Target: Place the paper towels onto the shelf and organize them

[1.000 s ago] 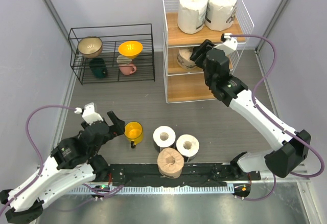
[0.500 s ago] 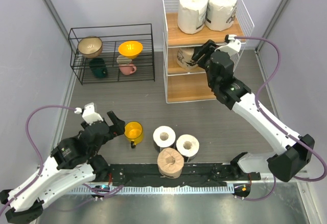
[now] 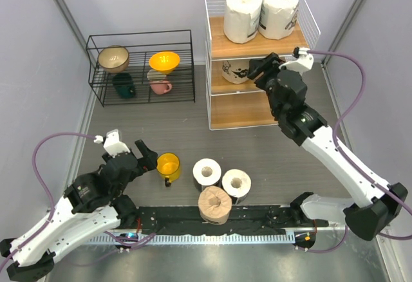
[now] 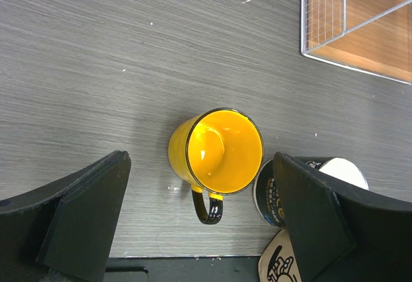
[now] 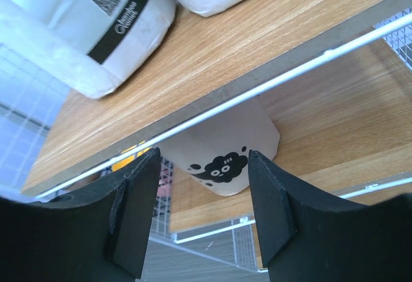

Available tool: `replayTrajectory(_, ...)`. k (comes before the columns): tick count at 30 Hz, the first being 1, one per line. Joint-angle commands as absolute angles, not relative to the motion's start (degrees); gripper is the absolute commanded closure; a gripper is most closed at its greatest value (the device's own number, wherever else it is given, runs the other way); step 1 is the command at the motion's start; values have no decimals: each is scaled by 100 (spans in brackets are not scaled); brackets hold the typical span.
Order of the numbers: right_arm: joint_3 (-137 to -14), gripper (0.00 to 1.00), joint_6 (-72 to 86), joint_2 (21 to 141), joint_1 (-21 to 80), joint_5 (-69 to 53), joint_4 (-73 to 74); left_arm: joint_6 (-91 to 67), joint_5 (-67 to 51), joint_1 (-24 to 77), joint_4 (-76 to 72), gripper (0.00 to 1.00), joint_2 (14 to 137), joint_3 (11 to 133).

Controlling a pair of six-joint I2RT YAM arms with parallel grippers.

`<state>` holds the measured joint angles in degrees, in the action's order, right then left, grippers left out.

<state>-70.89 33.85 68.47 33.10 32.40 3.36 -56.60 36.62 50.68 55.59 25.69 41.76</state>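
The white wire shelf [image 3: 257,45] holds two white paper towel rolls [image 3: 243,13] [image 3: 278,10] on its top board. A beige roll with a black cloud print [image 3: 233,71] stands on the middle board. My right gripper [image 3: 260,68] is open and empty just in front of that roll, apart from it. In the right wrist view the printed roll [image 5: 225,150] shows between the fingers under the top board [image 5: 212,63]. Three rolls stand on the table: two white [image 3: 206,172] [image 3: 236,183] and one beige [image 3: 214,205]. My left gripper [image 3: 147,156] is open beside the yellow cup [image 3: 168,165].
A low black wire rack [image 3: 141,37] with bowls and cups stands at the back left. In the left wrist view the yellow cup [image 4: 219,153] sits between my open fingers, with a dark-wrapped roll [image 4: 273,192] standing apart to its right. A black strip [image 3: 257,216] runs along the near edge.
My right gripper has moved slightly up and to the right at the front of the shelf's middle tier, leaving the printed roll standing there. The left arm has not moved.
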Motion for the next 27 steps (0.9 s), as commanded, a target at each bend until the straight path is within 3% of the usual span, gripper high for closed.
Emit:
replayTrajectory(1, -6856, 38, 3604, 6067, 3296, 2796, 280, -5678, 3762, 5098, 5528, 0, 2584, 4210)
replayTrajectory(8, -6486, 38, 3577, 5266, 4147, 2461, 1982, -5599, 3779, 5098, 5440, 0, 2707, 4245)
replayTrajectory(12, -6452, 37, 4173, 5247, 4806, 2154, 3285, -5581, 3814, 5098, 5432, 0, 2742, 4289)
replayTrajectory(15, -5770, 36, 5016, 5046, 5403, 2065, 3647, -5581, 3841, 5098, 5379, 0, 2725, 4280)
replayTrajectory(21, -4825, 35, 7108, 4825, 7509, 3479, 4033, -5590, 3771, 5098, 5300, 0, 2804, 4271)
replayTrajectory(27, -5920, 35, 8969, 6343, 9559, 5094, 5385, -5625, 3700, 5098, 5309, 0, 2769, 4219)
